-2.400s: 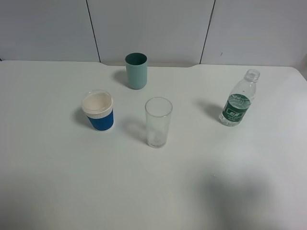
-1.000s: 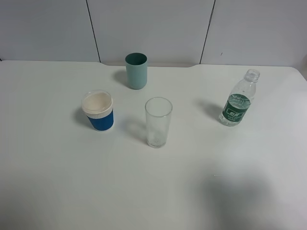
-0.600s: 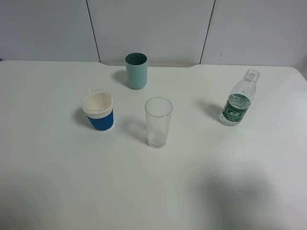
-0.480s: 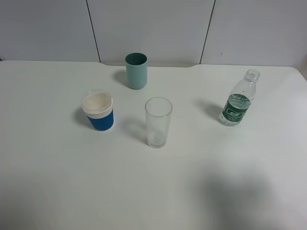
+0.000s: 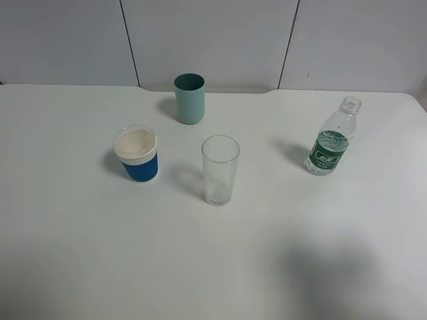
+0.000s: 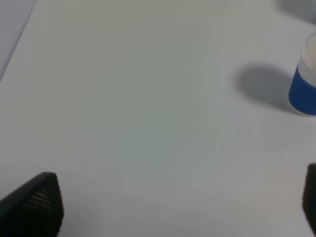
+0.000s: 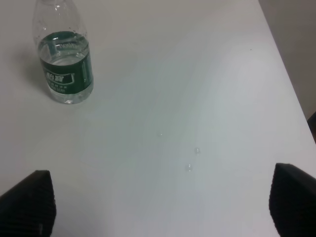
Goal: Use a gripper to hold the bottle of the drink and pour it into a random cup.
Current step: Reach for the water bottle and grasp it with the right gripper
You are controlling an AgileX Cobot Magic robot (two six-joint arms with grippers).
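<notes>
The bottle of the drink (image 5: 328, 143) stands upright and uncapped at the table's right, clear plastic with a green label. The right wrist view shows the bottle (image 7: 63, 64) some way ahead of my right gripper (image 7: 160, 197), whose black fingertips (image 7: 29, 200) stand wide apart with nothing between them. The cup (image 5: 220, 170), a tall clear glass, stands near the middle of the table. My left gripper (image 6: 175, 202) is open over bare table, holding nothing. Neither gripper shows in the exterior high view.
A teal cup (image 5: 189, 98) stands at the back behind the glass. A white paper cup with a blue sleeve (image 5: 137, 155) sits left of the glass, and that paper cup (image 6: 303, 84) also shows in the left wrist view. Small water drops (image 7: 190, 168) lie near the table's right edge (image 7: 281, 64).
</notes>
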